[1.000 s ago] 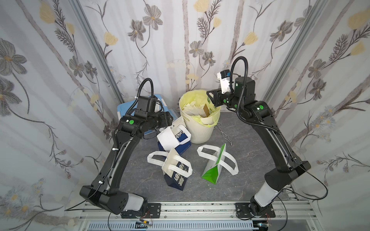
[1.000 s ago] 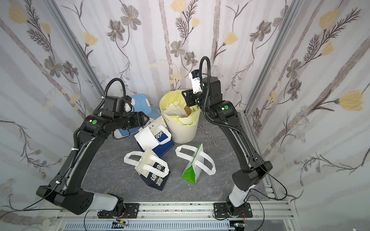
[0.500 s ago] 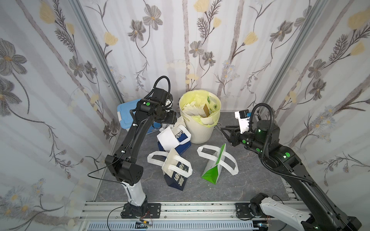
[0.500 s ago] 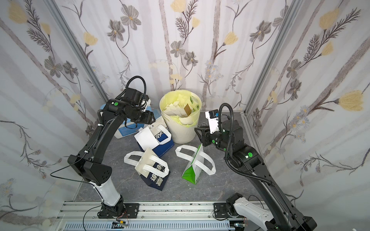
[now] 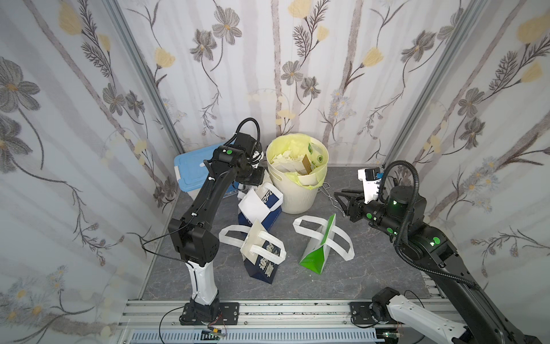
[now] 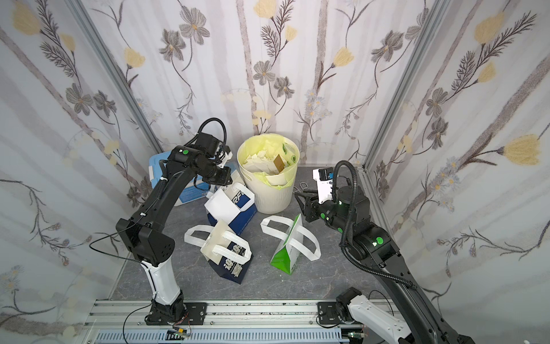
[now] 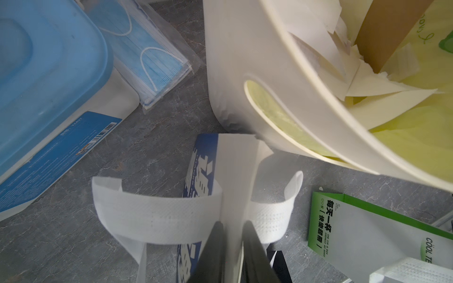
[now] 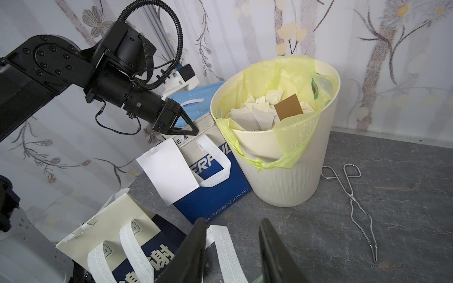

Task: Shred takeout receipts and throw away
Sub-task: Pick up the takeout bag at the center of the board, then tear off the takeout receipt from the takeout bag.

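Evidently mid-grab, with the left tool (image 7: pixel 232 224) closing on the top edge of the navy bag behind the takeout receipt (image 5: pixel 253 205) at eleven o'clock and the right tool (image 8: pixel 232 223) agape, empty, at two; next, probably tug the receipt free, then tear over the twelve-o'clock bin (image 5: pixel 297 199).

A white receipt (image 8: pixel 171 171) drapes the blue bag (image 8: pixel 220 196) beside the bin (image 8: pixel 289 186), left claw (image 8: pixel 195 132) seemingly nipping the bag's top.
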{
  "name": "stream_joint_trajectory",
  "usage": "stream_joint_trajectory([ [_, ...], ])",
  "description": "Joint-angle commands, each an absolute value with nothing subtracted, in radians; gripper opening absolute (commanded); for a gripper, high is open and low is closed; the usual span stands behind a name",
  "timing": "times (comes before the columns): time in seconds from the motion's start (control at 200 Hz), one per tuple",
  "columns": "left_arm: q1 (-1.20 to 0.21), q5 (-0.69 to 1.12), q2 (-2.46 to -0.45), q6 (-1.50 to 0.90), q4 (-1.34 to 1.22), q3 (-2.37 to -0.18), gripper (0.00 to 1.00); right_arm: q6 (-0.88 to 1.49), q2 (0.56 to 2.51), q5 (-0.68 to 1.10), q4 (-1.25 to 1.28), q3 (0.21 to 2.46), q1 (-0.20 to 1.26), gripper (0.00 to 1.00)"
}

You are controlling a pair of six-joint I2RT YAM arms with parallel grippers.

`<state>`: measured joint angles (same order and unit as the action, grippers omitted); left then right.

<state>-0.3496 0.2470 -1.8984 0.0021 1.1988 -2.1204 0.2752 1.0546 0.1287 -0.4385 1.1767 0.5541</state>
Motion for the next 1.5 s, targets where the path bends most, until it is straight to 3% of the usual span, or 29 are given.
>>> stream_joint_trajectory([
  [0.0,-0.350,0.244,-1.885,0.032,1.237,-2.131,0.09,0.258,1.059,0.125,-0.419,1.173,0.554,0.38],
  [0.195,-0.356,0.193,-1.783,0.004,1.237,-2.107,0.00,0.257,1.090,0.180,-0.387,1.190,0.556,0.38],
  [0.38,-0.356,0.041,-1.609,-0.105,1.191,-2.007,0.00,0.223,1.166,0.208,-0.321,1.223,0.624,0.38],
  [0.719,-0.346,-0.106,-1.121,-0.506,0.822,-1.540,0.00,0.411,1.364,0.281,-0.159,1.289,0.807,0.50],
  [1.039,-0.338,-0.135,-1.022,-0.646,0.738,-1.421,0.00,0.787,1.542,0.458,0.095,1.345,0.880,0.58],
  [1.499,-0.302,-0.100,-1.021,-0.754,0.603,-1.365,0.00,0.809,1.729,0.500,0.139,1.373,0.869,0.69],
])
